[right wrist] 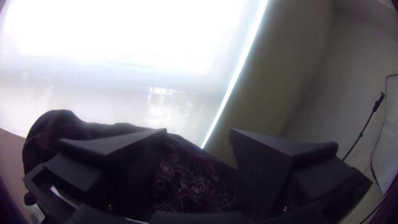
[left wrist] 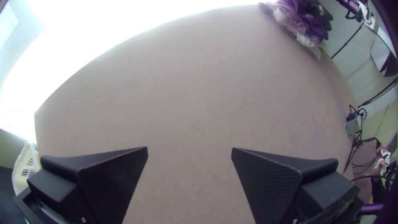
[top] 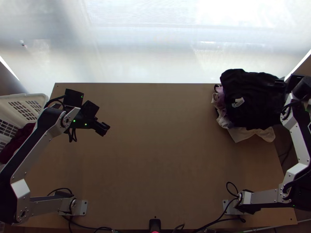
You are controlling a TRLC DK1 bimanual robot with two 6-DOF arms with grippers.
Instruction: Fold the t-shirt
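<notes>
Both jaws wide, right jaws at the dark shirt (top: 254,106); looks like stacking, and next they should back clear!

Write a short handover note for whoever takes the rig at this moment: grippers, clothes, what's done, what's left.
Left gripper: open, over the table's left part.
Right gripper: open, at the black garment's right side.
Black garment: compact, atop lighter clothes at the table's far right.
Done: it looks folded and stacked, though its layers can't be made out.
Left: probably clear the right gripper; dark red cloth lies in the white basket.
</notes>
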